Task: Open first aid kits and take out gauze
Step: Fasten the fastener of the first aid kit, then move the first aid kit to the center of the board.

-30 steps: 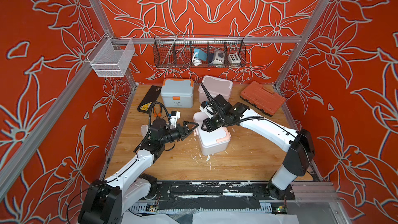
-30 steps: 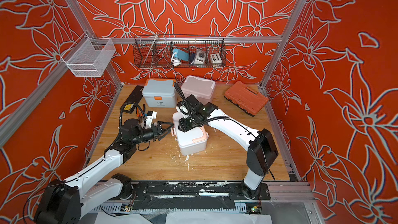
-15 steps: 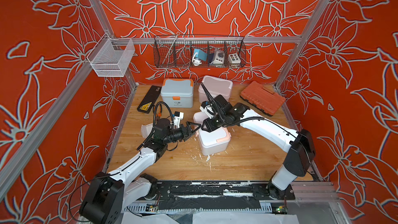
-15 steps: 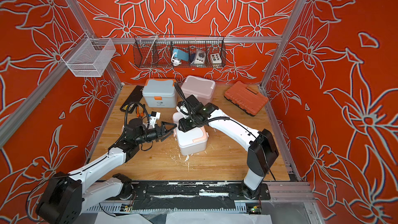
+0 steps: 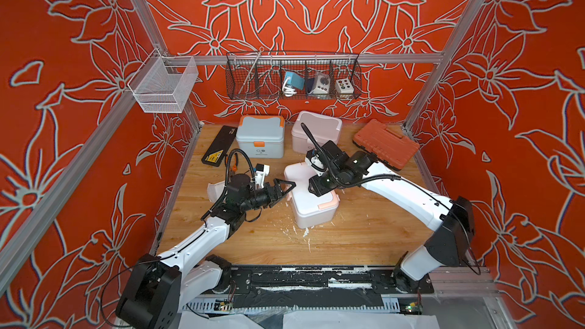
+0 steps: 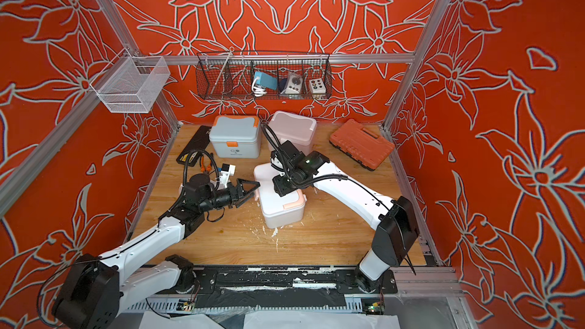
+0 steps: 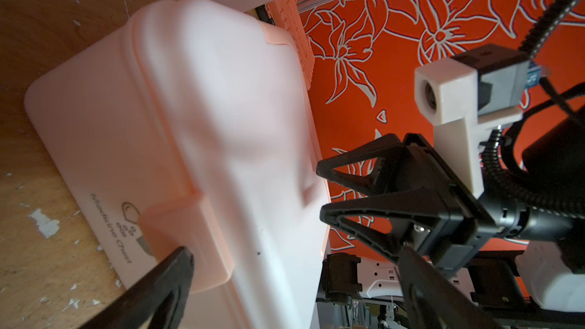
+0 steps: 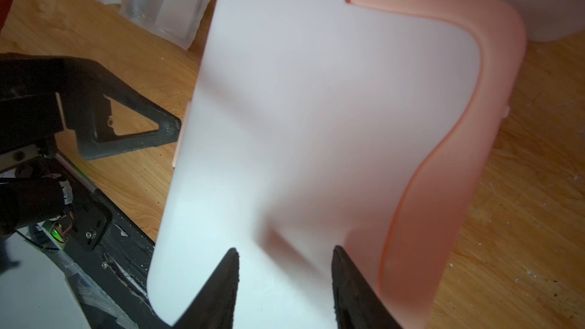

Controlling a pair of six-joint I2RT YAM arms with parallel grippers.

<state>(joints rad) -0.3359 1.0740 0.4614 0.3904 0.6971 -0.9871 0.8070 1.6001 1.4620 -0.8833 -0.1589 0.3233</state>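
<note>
Beside white kit [image 5: 311,208] — left claw [image 5: 289,190] spread wide.

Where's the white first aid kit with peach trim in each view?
In a top view: white kit just below centre.
In a top view: kit, same place.
Left wrist: kit close up, filling much of the frame.
Right wrist: kit fills the middle.
Shared landmark: open left gripper by its peach latch.

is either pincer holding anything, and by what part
nothing held: left pincer open beside the latch of the white kit, right pincer open over its lid
</note>
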